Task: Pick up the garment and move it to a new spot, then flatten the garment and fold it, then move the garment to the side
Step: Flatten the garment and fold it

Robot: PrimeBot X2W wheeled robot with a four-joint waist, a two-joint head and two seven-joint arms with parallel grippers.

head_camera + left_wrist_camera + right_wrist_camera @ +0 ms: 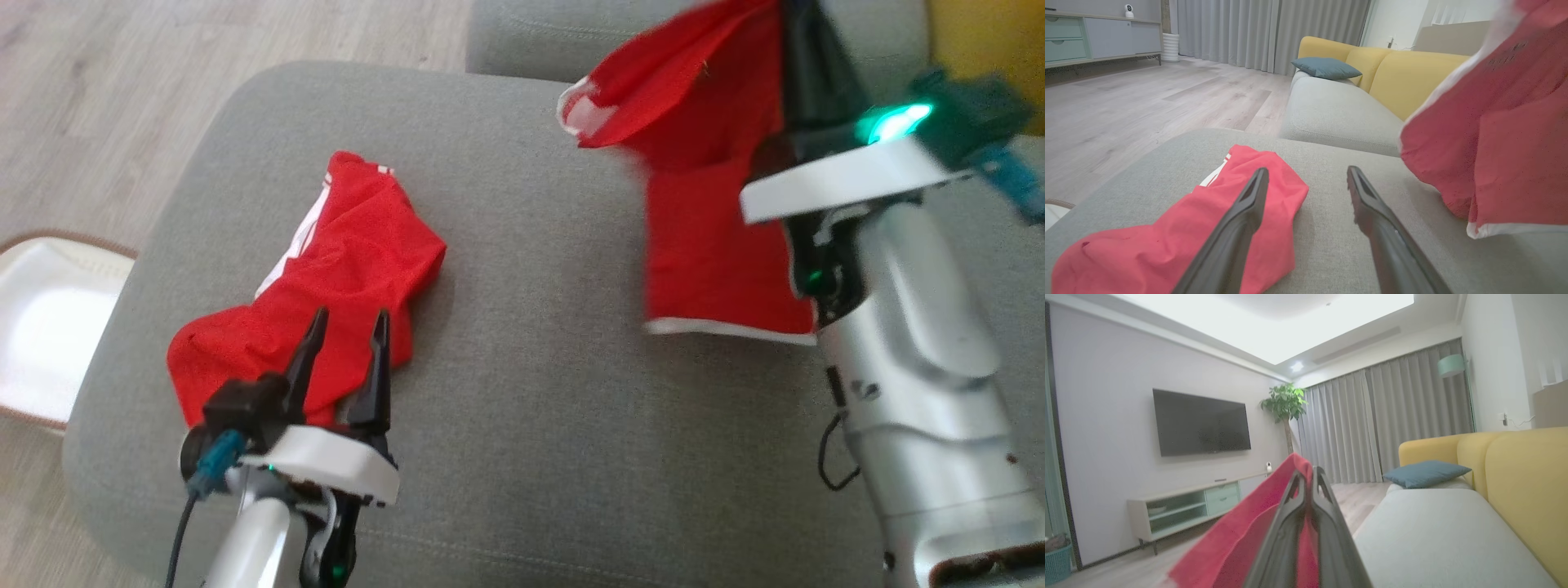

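My right gripper [1308,473] pinches the thin red, white-hemmed fabric garment [710,237] by its top. It hangs limp at upper right, and I judge it light and floppy, best held at the hem corners. My left gripper [351,322] gapes at the edge of a crumpled red cloth [343,245], lower left.

The ottoman [531,367] takes up the near ground, with the floor [106,106] to its left and the sofa seat [1331,110] beyond its far edge. A pillow [1326,67] lies on the far end of that seat, with the backrest [1412,77] to its right. The heaped garment [343,278] lies on the ottoman's left half. The left fingers [306,351], spread apart, sit over its near edge and point far. At far right, the right fingers [1331,531] are closed on the top of the hanging garment [702,212], which drops over the ottoman's right half, well apart from the heaped one.
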